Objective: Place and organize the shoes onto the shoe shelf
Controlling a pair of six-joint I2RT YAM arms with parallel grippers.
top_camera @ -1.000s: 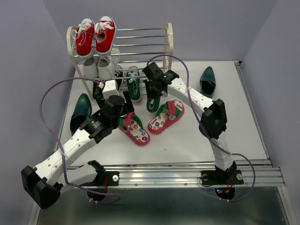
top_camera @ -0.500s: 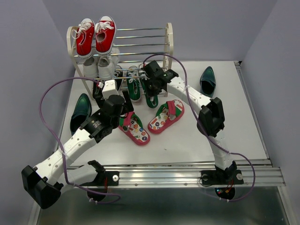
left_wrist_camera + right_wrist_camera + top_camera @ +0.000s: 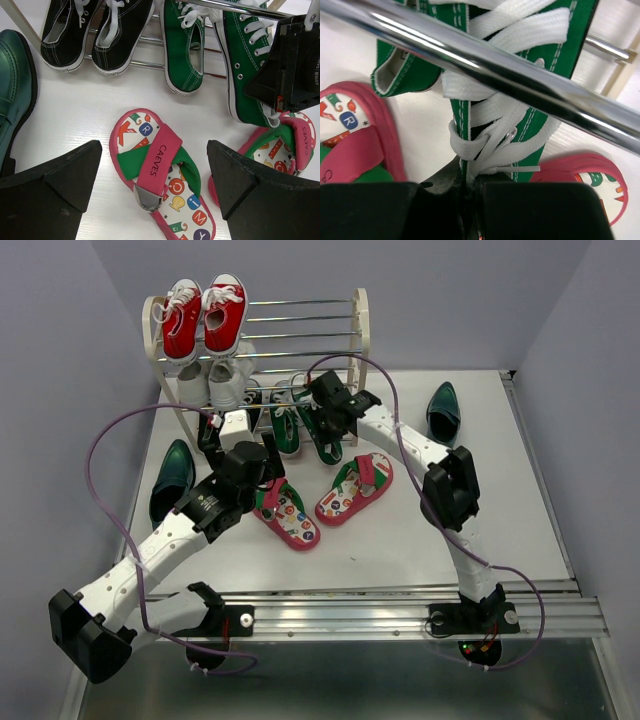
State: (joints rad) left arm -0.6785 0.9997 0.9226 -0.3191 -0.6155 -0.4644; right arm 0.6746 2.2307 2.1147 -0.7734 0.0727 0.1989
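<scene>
pinching green sneaker (image 3: 555, 60), r tool (image 3: 465, 182), plain only in wrist cam; l tool (image 3: 155, 150) spread above flip-flop (image 3: 165, 172)

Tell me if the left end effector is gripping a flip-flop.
No, the left end effector hangs open, its fingers apart on either side of the pink flip-flop.

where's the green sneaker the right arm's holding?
Top view, centre: the sneaker is gripped in the right claw at the shelf's bottom tier, just right of its mate, behind the flip-flops.

Lavender walls (image 3: 60, 320) 3 sides; white table (image 3: 400, 540) w/ metal rail (image 3: 400, 612) at front.
</scene>
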